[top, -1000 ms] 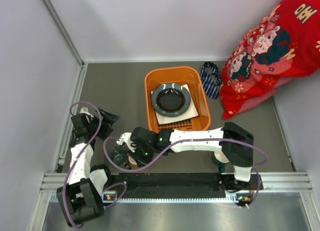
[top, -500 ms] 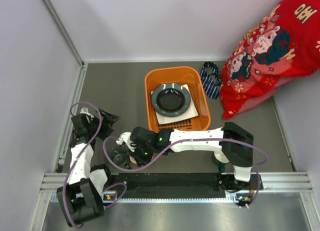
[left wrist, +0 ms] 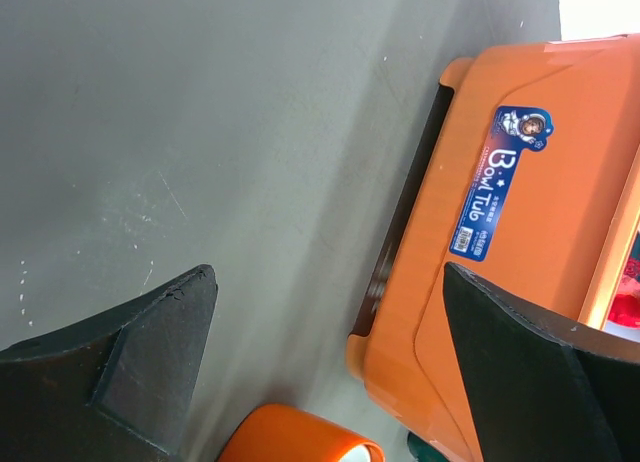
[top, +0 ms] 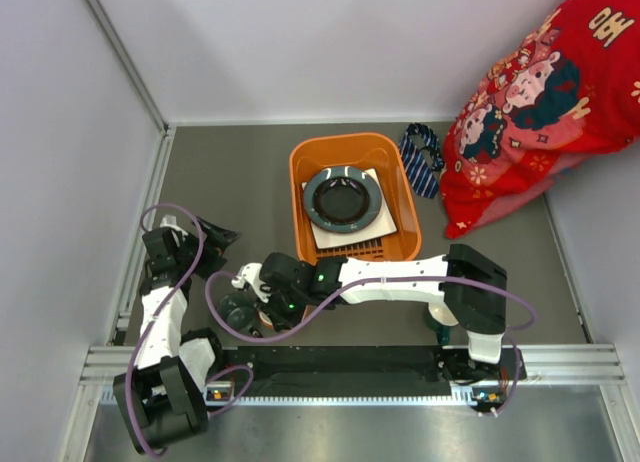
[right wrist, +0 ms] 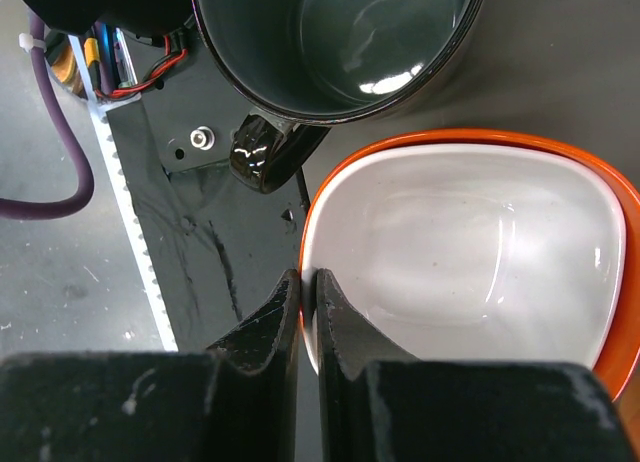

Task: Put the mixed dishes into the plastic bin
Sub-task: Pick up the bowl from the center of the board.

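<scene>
Having drawn its fingers together over the last second, the right gripper [right wrist: 308, 282] is now pinching the near rim of the orange bowl [right wrist: 460, 242], one finger inside the white wall and one outside, a hold that suits a thin-walled dish too wide to be spanned whole. The bowl is sitting on the table [top: 230, 172] close to the arms' bases, just beside a dark cup [right wrist: 330, 42] whose handle is pointing toward the bowl's edge; the two look close enough that a straight upward lift seems wiser than a sideways drag, which could knock the cup. Farther back, the orange bin [top: 296, 182] is already holding a round plate [top: 343, 197] lying on a white square plate [top: 340, 240], so the flat pieces are forming the bottom layer and the bowl will probably be going on top of them. The left gripper [left wrist: 325, 282] is hanging with its fingers spread wide and holding nothing, looking toward the bin's labelled side wall, apparently parked out of the right arm's path. A striped tie [top: 422, 157] is lying beyond the bin, apart from the dishes.
</scene>
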